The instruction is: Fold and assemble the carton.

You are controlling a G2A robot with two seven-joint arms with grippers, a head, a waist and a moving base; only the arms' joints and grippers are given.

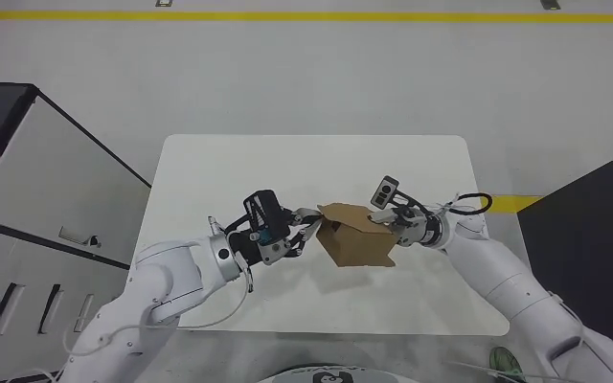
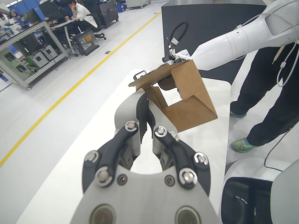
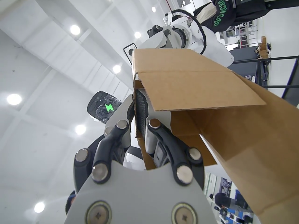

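top view: the carton (image 1: 356, 241) is over the middle of the table (image 1: 192, 172), with the left claw (image 1: 305, 236) at one end and the right claw (image 1: 388, 222) at the other.
left wrist view: the left claw (image 2: 146, 110) is closed, apparently pinching a panel edge of the carton (image 2: 189, 99).
right wrist view: the right claw (image 3: 137, 115) is clamped on a carton (image 3: 186, 87) wall.
status: the body looks opened into a sleeve. the flaps are loose and the ends are not yet closed.

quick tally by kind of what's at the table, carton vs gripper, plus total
carton: 1
gripper: 2, the left gripper and the right gripper, each shut on the carton
total: 3
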